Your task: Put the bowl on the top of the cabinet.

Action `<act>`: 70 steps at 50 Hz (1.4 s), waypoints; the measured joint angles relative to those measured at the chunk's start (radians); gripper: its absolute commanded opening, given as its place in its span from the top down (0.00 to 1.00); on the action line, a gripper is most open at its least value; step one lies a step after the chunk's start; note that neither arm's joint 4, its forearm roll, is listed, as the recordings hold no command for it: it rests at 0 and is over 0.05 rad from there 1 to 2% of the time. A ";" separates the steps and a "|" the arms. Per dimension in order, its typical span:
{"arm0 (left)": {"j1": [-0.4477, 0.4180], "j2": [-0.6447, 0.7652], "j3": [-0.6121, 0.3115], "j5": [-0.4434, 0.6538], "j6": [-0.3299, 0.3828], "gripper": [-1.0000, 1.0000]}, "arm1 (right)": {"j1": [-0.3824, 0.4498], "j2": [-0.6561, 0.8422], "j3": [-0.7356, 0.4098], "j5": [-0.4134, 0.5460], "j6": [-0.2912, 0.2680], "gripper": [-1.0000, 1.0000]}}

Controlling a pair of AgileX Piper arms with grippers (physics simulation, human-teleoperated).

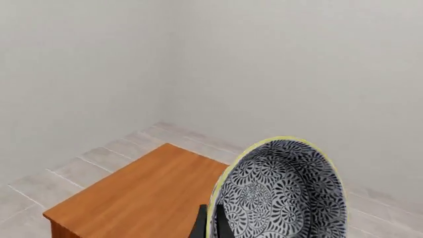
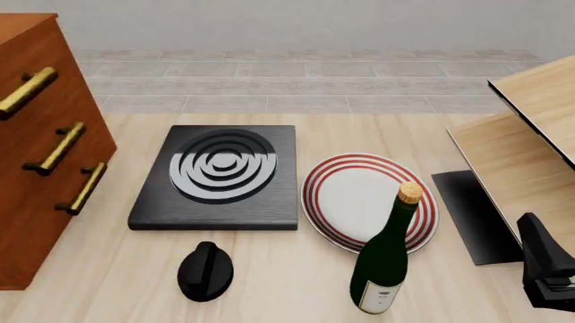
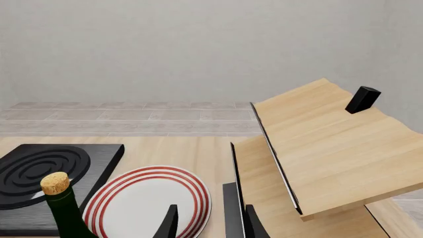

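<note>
Now my left gripper (image 1: 210,225) holds the bowl (image 1: 281,191) by its yellow rim, tilted on edge, high above the flat top of the cabinet (image 1: 142,196). My right gripper (image 3: 210,223) is empty, with its fingers apart, low over the tabletop (image 2: 269,269) near the plate (image 2: 359,198) with red rings and the bottle (image 2: 386,259)
</note>
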 measured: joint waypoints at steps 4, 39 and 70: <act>0.038 0.032 -0.009 -0.015 -0.033 1.00 | 0.000 0.000 0.000 0.000 0.000 0.00; 0.186 0.218 -0.057 -0.056 -0.190 1.00 | 0.000 0.000 0.000 0.000 0.000 0.00; 0.231 0.319 -0.054 -0.060 -0.234 1.00 | 0.002 -0.005 -0.032 0.036 -0.001 0.00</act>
